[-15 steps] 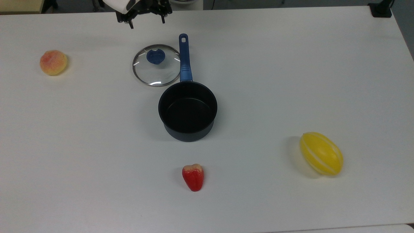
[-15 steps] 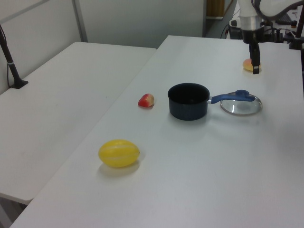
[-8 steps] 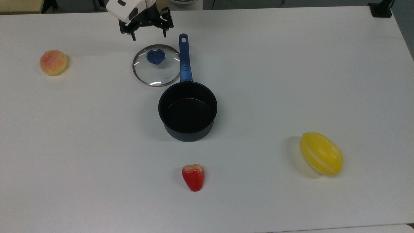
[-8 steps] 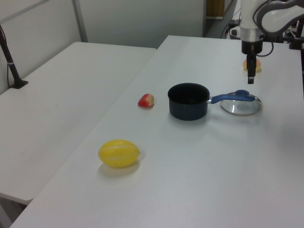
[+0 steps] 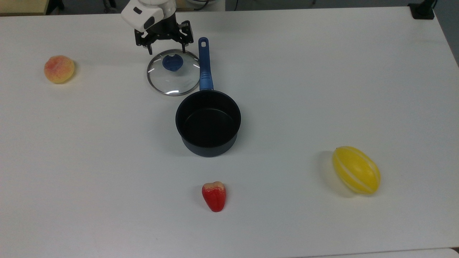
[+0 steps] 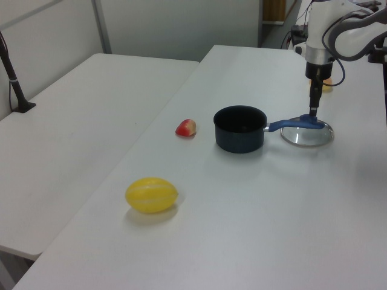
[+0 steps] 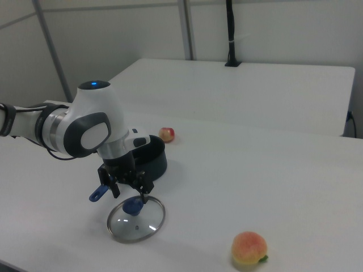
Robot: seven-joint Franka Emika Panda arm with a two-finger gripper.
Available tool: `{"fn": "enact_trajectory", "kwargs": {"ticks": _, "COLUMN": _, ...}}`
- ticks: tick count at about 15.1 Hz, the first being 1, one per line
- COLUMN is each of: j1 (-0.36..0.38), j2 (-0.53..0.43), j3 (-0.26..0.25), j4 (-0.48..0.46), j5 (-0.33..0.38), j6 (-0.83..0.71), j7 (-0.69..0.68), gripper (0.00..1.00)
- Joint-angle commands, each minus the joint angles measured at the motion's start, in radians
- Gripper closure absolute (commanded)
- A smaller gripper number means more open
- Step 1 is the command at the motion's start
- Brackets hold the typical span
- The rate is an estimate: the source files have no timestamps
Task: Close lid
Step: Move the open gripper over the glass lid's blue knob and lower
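The end effector (image 5: 167, 49) is dropping toward the lid (image 5: 173, 72); a second ago it was hanging higher and farther back near the tabletop (image 5: 322, 71) edge, and now its fingers are spread wide and empty, straddling the air just above the blue knob (image 5: 172, 62). That looks like the approach to a grasp on the knob, so the closing itself is not yet started. The lid is lying flat on the tabletop, touching the pan's long blue handle on the top view's left, just behind the open black saucepan (image 5: 208, 123).

Counting what is lying about: one lid, one saucepan, one peach (image 5: 59, 69), one small red fruit (image 5: 214, 196), one yellow melon (image 5: 356, 170), and one arm doing the work.
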Motion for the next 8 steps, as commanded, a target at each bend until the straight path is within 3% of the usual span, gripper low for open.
{"fn": "enact_trajectory", "kwargs": {"ticks": 1, "j1": 0.011, "j2": 0.015, "j3": -0.003, "j4": -0.032, "j5": -0.01, "j6": 0.08, "j7": 0.023, "gripper": 0.0}}
{"fn": "enact_trajectory", "kwargs": {"ticks": 8, "j1": 0.016, "j2": 0.053, "j3": 0.002, "j4": -0.038, "j5": -0.013, "j6": 0.119, "j7": 0.023, "gripper": 0.05}}
